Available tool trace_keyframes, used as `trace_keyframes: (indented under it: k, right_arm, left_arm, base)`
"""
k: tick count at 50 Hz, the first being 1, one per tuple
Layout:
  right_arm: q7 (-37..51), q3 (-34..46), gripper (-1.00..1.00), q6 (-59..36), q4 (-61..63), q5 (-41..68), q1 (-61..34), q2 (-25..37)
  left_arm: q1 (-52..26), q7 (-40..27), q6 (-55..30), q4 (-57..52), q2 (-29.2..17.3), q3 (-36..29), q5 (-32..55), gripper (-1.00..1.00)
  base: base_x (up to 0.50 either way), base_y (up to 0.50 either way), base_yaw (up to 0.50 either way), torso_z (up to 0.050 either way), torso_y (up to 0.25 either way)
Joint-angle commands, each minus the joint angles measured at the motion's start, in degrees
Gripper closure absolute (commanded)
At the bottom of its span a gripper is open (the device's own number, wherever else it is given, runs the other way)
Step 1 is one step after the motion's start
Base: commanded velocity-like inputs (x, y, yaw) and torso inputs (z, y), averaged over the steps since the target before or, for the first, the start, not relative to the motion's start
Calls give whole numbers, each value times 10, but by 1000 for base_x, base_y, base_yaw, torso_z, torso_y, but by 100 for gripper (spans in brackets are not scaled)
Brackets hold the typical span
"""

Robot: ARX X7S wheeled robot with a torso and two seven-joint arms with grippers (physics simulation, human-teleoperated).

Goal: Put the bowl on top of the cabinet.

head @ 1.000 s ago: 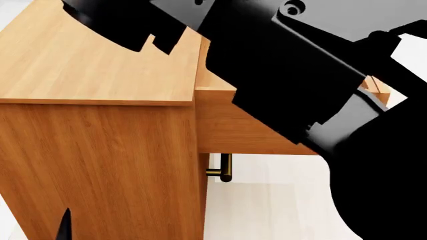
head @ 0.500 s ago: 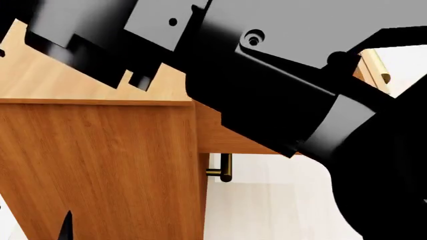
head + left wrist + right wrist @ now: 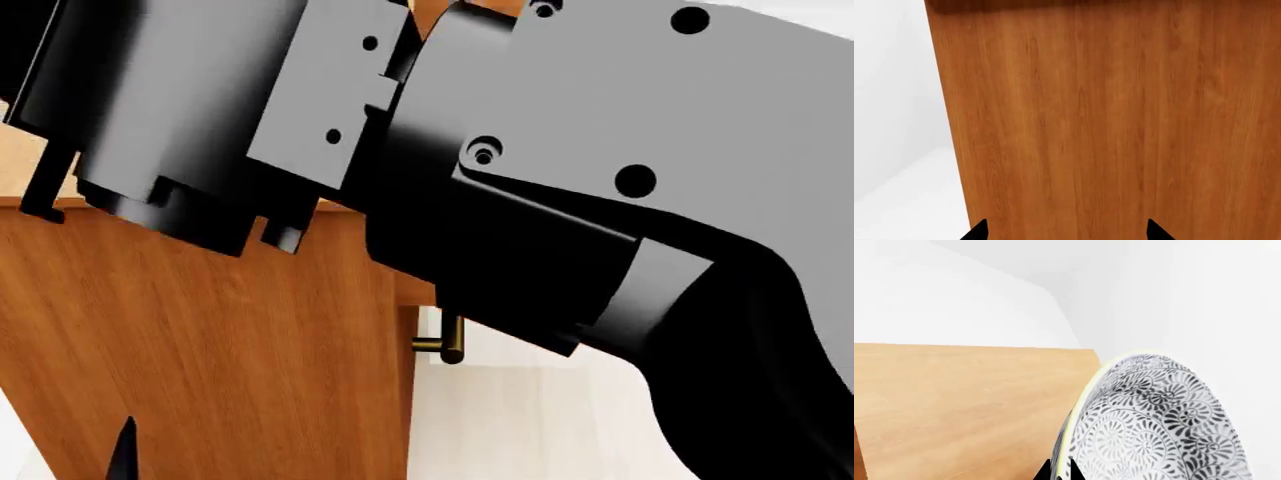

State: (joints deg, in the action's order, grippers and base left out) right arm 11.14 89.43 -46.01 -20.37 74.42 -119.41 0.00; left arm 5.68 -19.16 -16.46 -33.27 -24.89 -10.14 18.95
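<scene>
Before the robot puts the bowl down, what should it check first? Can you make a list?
1. Bowl held by the right tool: ok, the tips pinch its rim.
2. Bowl over the cabinet top: ok, the top lies behind it.
3. Top bare where visible: ok.
4. Gap between bowl and top: cannot tell.
5. Head view open: not ok, the right arm blocks it.
6. Left tool out of the way: ok, it faces the cabinet's side, open.

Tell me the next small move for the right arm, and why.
Probably lower the bowl toward the cabinet top, then release. The right wrist view shows the right gripper pinching the bowl's rim, with the bare wooden top spread out beyond it, so the bowl seems to be over the top already. How high it hangs cannot be told, so descend slowly.
</scene>
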Motion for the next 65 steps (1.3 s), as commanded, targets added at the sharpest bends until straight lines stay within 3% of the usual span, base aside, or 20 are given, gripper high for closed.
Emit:
trace_keyframes:
  k: [1, 37, 38, 65]
  right_arm:
    - [-4, -3, 100, -31, 23, -45, 11, 0]
    - [-10, -4, 100, -37, 39, -59, 14, 0]
    - [-11, -4, -100, -36, 39, -57, 12, 0]
    - [1, -4, -100, -29, 45, -19, -32, 0]
  left_arm:
    - [4, -1, 3, -5, -3, 4, 5, -100]
    - [18, -12, 15, -30, -13, 10, -1, -100]
    - [18, -12, 16, -30, -13, 10, 0, -100]
    - [16, -15, 15, -26, -15, 4, -1, -100]
  base:
    - [0, 0, 0, 0, 0]
    - [0, 0, 0, 0, 1]
    - [0, 0, 0, 0, 0]
    - [0, 0, 0, 0, 0]
